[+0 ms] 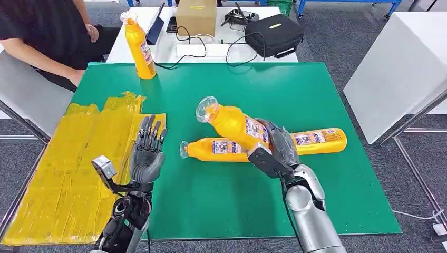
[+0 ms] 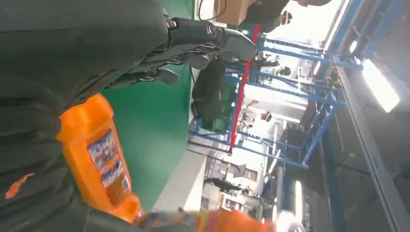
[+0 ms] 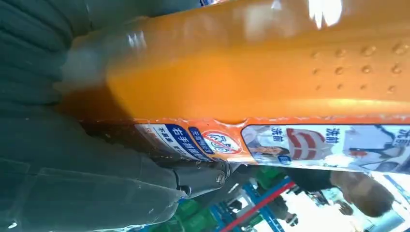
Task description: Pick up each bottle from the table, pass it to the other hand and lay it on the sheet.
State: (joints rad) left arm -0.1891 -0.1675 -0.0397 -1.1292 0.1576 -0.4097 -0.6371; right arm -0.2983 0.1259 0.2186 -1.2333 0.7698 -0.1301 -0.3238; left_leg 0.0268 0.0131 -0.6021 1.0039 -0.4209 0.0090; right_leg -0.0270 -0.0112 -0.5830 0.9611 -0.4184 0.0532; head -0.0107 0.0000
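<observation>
The head camera is looking forward and down from high on the robot, taking in the whole green counter [image 1: 316,95] with both arms rising from below. The left wrist camera is sitting close behind the left hand [image 1: 146,153], facing across the counter toward blue racks [image 2: 290,96], its picture turned sideways. The right wrist camera is pressing in very near the held bottle [image 3: 251,82], which the head view is also showing [image 1: 234,124].
</observation>
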